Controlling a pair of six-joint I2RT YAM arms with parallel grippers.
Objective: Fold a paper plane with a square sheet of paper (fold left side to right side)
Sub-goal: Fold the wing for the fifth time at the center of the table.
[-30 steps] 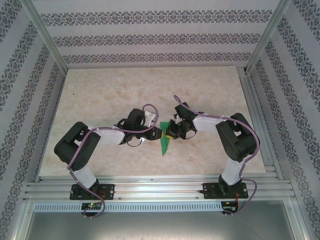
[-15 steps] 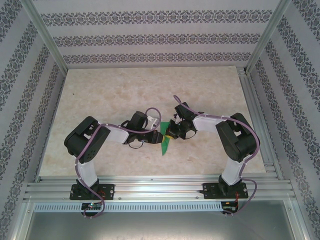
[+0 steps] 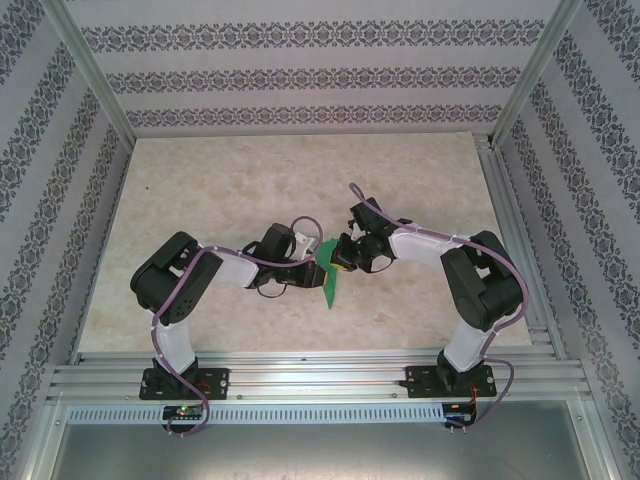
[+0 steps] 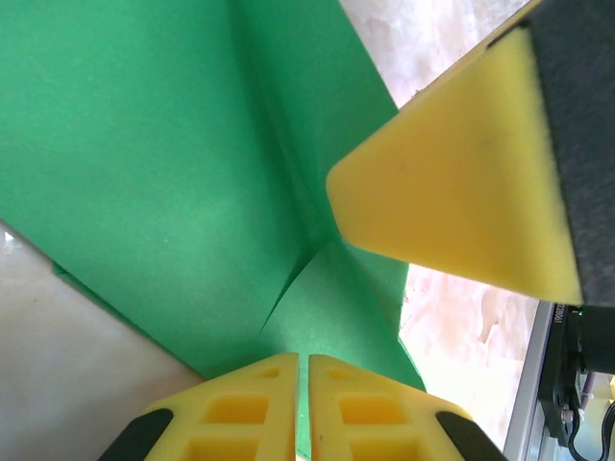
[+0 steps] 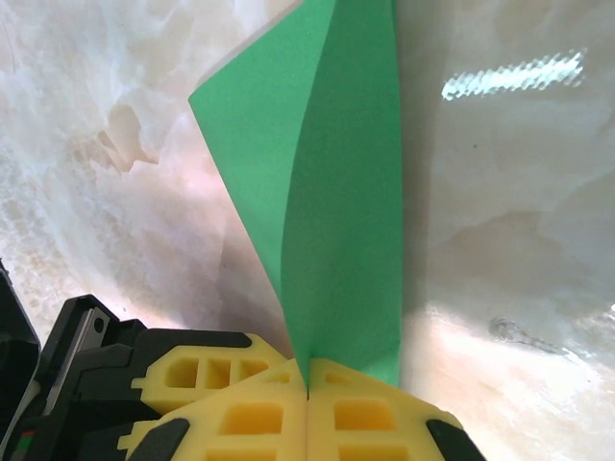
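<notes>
Mid-frame in the top view, the paper hangs between both grippers. Over the last second the left gripper slid in and pinched its edge, while the right gripper stays clamped on it, so creasing looks ready.

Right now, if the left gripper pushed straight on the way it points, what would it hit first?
The green paper that the left gripper pinches; just beyond, probably a yellow finger of the right gripper, though depth is unclear.
</notes>
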